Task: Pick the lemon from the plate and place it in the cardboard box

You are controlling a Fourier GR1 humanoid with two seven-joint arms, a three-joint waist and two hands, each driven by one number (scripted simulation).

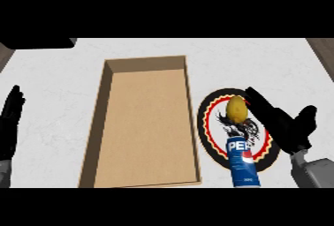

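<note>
While it spreads under everything else, the pale, faintly marbled tabletop [58,75] fills the head view from side to side. On it lies the cardboard box [98,114], long and open-topped, its brown walls rising around a bare brown floor; it runs from the upper middle of the view down to the lower edge and leans a little to the left at its near end. Just beside the box's right wall sits the plate [210,128], round and black with a red and yellow ring near its rim and a dark feathery figure at its centre.

Next in size, the right robot hand [287,126] comes in from the lower right on a grey forearm. Its black fingers are stretched out straight toward the upper left, reaching over the plate's right rim, with the thumb raised apart from them; nothing is pinched between them. The fingertips lie close to the lemon, though whether they touch it cannot be told. The left robot hand [9,119] rests at the left edge, fingers straight and pointing up, well apart from the box.

A blue Pepsi can [243,163] lies at the plate's near rim, its top toward the plate's centre. Smallest of all, the lemon [235,108] sits on the upper part of the plate, yellow and oval, between the box's wall and the right robot hand's fingers.
</note>
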